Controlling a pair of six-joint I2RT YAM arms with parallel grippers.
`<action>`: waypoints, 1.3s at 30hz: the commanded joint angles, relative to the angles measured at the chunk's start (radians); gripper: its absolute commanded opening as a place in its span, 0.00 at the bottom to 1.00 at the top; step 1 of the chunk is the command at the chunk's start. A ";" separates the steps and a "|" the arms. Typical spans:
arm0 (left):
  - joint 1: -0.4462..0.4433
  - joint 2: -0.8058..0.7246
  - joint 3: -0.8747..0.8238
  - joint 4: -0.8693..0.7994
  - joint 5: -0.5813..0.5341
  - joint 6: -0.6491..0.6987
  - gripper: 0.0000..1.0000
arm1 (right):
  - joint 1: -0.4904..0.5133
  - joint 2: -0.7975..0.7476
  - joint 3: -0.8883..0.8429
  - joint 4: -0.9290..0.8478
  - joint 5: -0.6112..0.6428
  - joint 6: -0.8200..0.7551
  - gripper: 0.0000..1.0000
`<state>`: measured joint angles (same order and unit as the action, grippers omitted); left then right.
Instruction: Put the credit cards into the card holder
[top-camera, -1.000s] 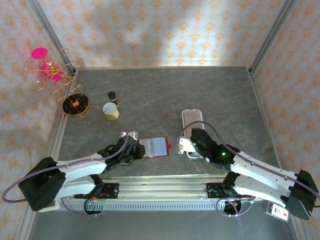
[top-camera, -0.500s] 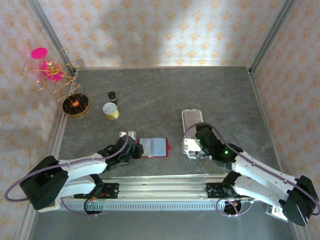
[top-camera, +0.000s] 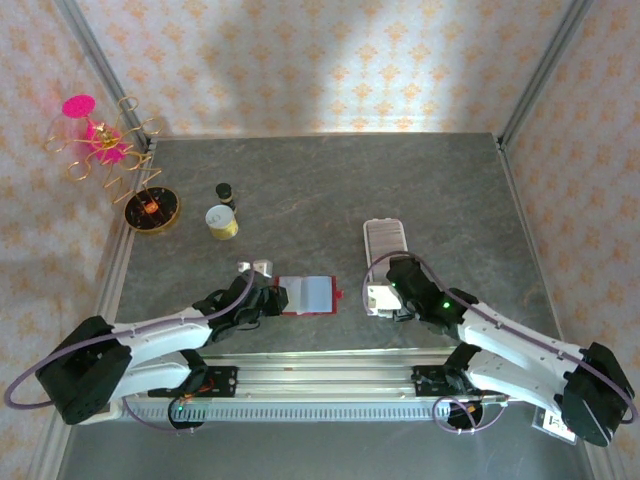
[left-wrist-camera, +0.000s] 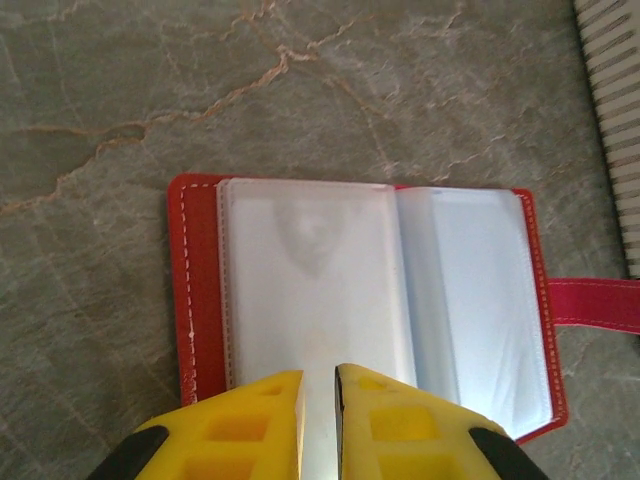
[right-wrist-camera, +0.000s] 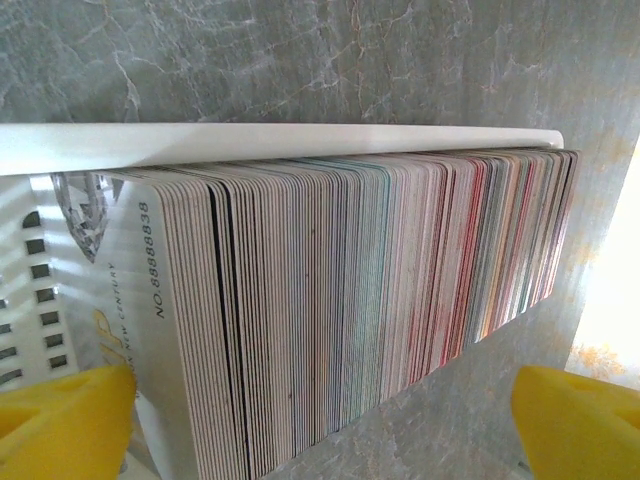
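The red card holder (top-camera: 306, 293) lies open on the grey table, its clear pale sleeves (left-wrist-camera: 310, 270) facing up and its strap (left-wrist-camera: 595, 305) out to the right. My left gripper (left-wrist-camera: 320, 378) sits at its near edge, fingers almost together on the sleeve page, shown from above as the left gripper (top-camera: 270, 298) at the holder's left side. The credit cards (right-wrist-camera: 350, 300) stand on edge, packed in a white tray (right-wrist-camera: 280, 140). Wide open, my right gripper (right-wrist-camera: 320, 430) hangs over the stack with one yellow finger (right-wrist-camera: 60, 420) on each side, and seen from above this gripper (top-camera: 392, 296) is at the tray's near end.
The white tray (top-camera: 384, 238) runs away from the right gripper toward the back. At back left stand a gold wire stand with pink pieces (top-camera: 100, 140), a round dish (top-camera: 152, 210), a yellow-and-white cup (top-camera: 222, 221) and a small dark bottle (top-camera: 225, 191). Patterned walls enclose the table.
The right gripper has opened wide and shifted slightly over the near end of the card tray. The card holder has settled flatter. The left gripper has stayed put.
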<state>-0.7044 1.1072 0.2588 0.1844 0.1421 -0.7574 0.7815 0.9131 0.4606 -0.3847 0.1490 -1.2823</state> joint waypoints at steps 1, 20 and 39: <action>0.007 -0.035 -0.001 -0.034 -0.002 0.008 0.17 | -0.004 0.025 -0.019 0.021 -0.029 0.003 0.93; 0.006 -0.079 -0.009 -0.058 0.003 -0.019 0.17 | -0.004 0.000 0.029 -0.071 -0.043 0.005 0.34; 0.006 -0.115 -0.013 -0.085 0.002 -0.036 0.17 | -0.004 -0.043 0.044 -0.085 -0.046 0.016 0.08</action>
<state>-0.7044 1.0130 0.2584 0.1314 0.1467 -0.7841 0.7826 0.8875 0.4637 -0.4850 0.0780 -1.2774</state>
